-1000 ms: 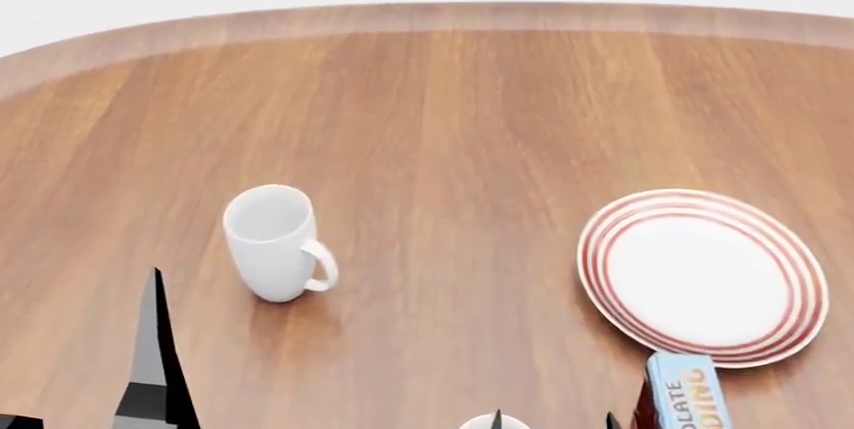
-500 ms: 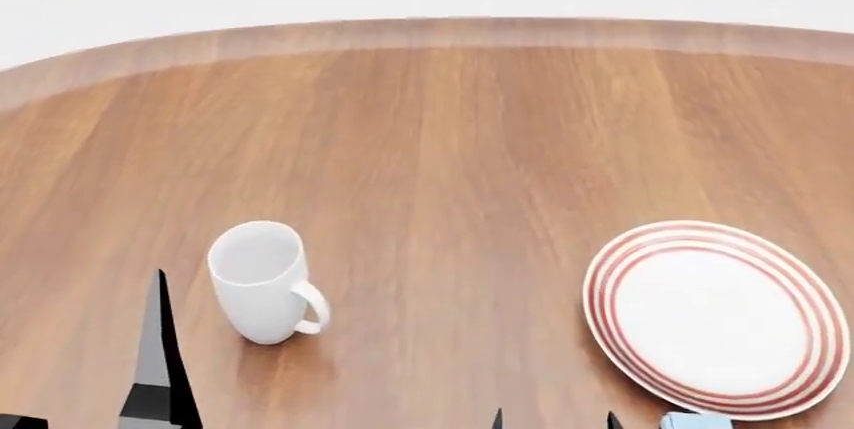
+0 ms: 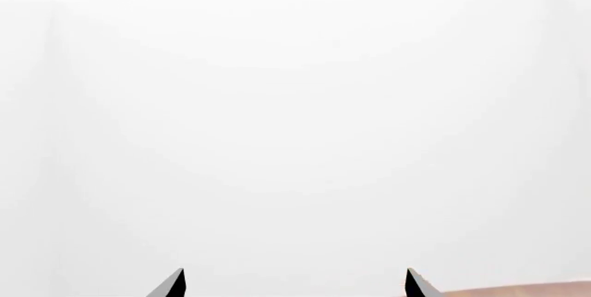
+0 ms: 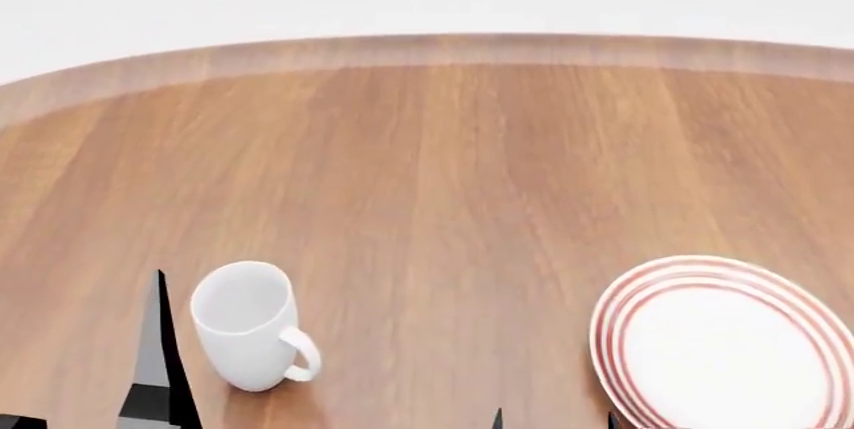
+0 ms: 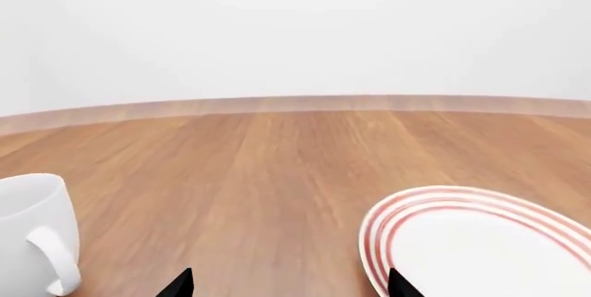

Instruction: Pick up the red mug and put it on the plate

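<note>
The red mug is out of view in every frame. The plate, white with red rings, lies on the wooden table at the lower right of the head view and also shows in the right wrist view. My right gripper is open with only bare wood between its tips, and the plate is just ahead beside one tip. In the head view its tips peek up at the bottom edge. My left gripper is open and faces a blank white background. One of its dark fingers rises at the lower left.
A plain white mug stands upright beside the left finger, handle toward the plate; it also appears in the right wrist view. The round table's far edge curves across the back, with white floor beyond.
The head view has shifted, so mug and plate have slid down the picture. The lettered box at the bottom right has dropped out of view. The grippers keep their places in the frame.
</note>
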